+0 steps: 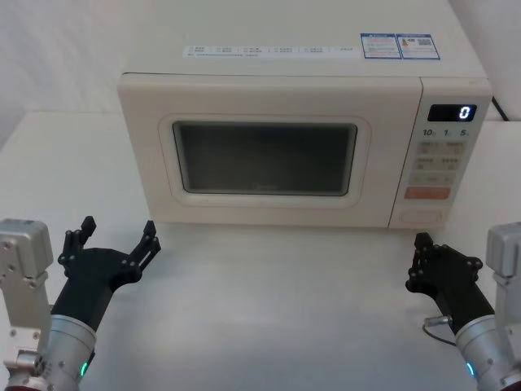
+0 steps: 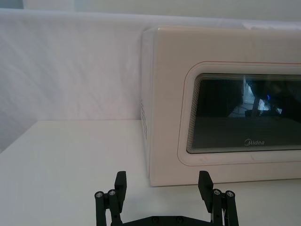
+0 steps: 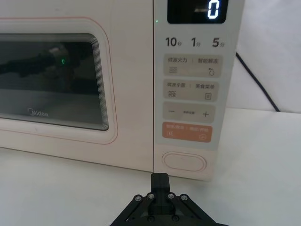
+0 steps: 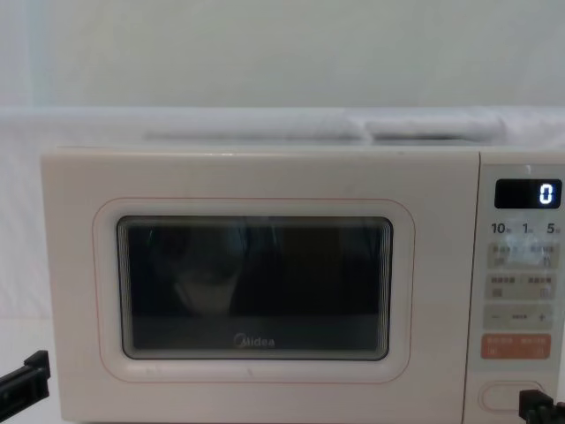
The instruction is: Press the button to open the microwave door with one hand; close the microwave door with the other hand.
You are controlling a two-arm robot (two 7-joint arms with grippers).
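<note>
Where microwave stands: white table.

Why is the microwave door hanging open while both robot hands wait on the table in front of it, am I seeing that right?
Not quite: the microwave door is shut, flush with the control panel, as the head view shows. The left gripper and right gripper do wait in front of it.

the microwave door is cut off at the left wrist view's edge, and the small keys' print is too small to read.
</note>
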